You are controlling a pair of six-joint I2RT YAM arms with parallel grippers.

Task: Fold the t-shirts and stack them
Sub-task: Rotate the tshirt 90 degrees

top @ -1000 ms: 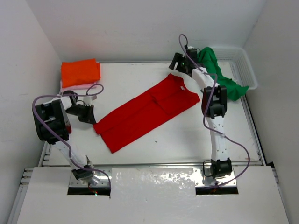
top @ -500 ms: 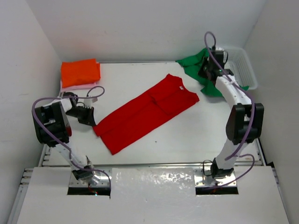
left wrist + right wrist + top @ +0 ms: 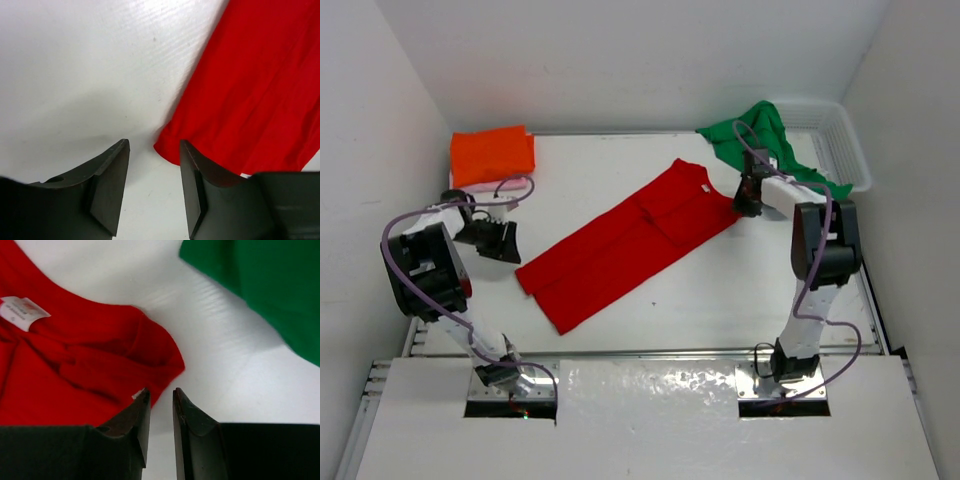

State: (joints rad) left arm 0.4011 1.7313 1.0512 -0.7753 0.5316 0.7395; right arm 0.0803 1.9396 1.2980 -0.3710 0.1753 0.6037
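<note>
**Operator:** Where was the red shirt?

**Technician:** The red shirt (image 3: 630,240) lay flat on the surface (image 3: 720,290), folded into a long strip. It ran diagonally from near left to far right, collar end far right, with its label (image 3: 22,313) exposed.

**Operator:** And the other shirts?

**Technician:** The orange shirt (image 3: 492,155) sat folded at the far left corner on the pink shirt (image 3: 470,187), of which only an edge showed. The green shirt (image 3: 765,125) lay crumpled at far right, partly over the basket (image 3: 855,160).

**Operator:** End effector states?

**Technician:** The left end effector (image 3: 153,145) sat at the strip's near-left end, fingers partly apart and holding nothing; the hem corner lay just beyond the tips. The right end effector (image 3: 160,392) sat at the collar-end corner. Its fingers stood a narrow gap apart, bare surface showed between them, and no cloth was gripped.
</note>
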